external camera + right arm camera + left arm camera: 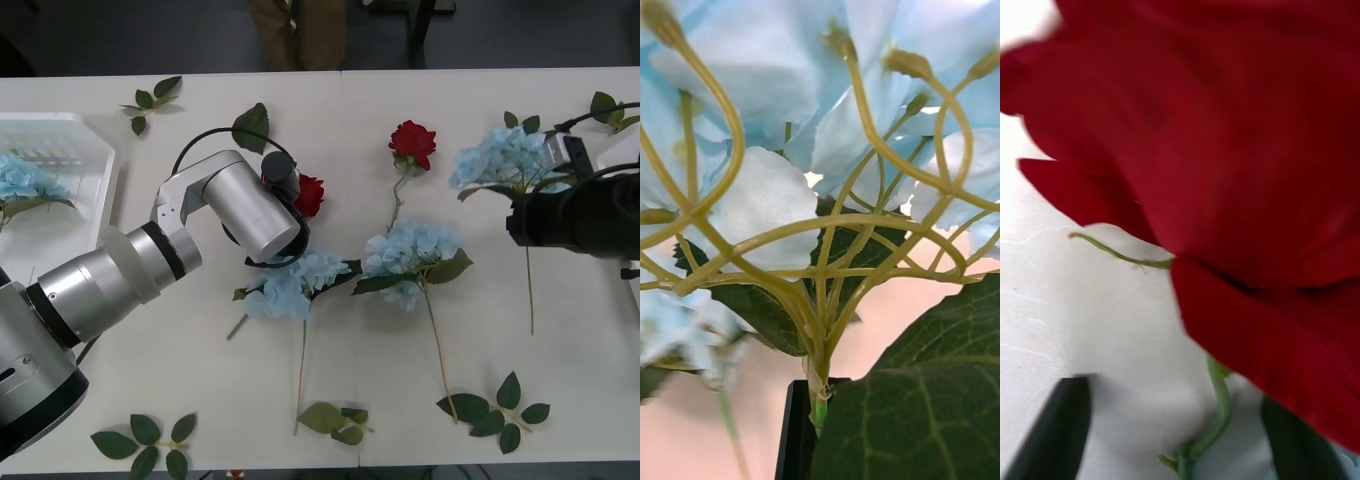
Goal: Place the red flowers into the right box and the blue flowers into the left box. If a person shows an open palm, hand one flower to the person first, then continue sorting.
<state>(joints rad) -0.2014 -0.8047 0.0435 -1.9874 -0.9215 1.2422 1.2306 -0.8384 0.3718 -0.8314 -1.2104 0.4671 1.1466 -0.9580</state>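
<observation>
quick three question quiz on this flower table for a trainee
1. True or false: the left box already holds a blue flower.
2. The open left end effector straddles the stem of: A a red flower, B a blue flower, C a leaf sprig.
3. How many blue flowers lie outside the left box?
Key: 1 true; 2 A; 3 three blue flowers.
</observation>
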